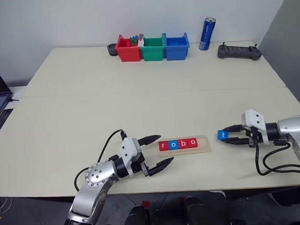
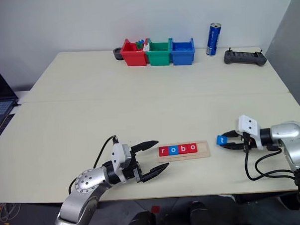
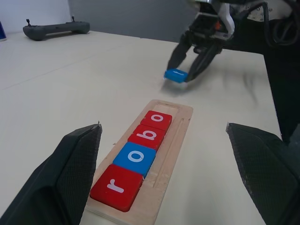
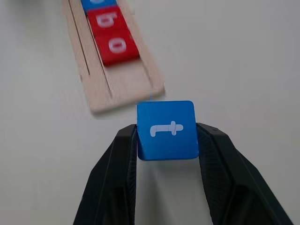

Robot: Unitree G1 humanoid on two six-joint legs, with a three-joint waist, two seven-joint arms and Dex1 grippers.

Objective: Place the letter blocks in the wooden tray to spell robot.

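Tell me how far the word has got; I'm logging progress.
Done: four letter blocks reading r, o, b, o sit in the wooden tray. In hand: the right gripper grips the blue t block. Left: seating it in the tray's free end slot.

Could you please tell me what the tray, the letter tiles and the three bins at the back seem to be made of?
The wooden tray looks like pale unfinished wood: faint grain, matte surface, milled grooves. The letter blocks, including the blue t tile, look like smooth painted wood or plastic with printed white letters; which one is unclear. The bins appear to be glossy moulded plastic in saturated colours.
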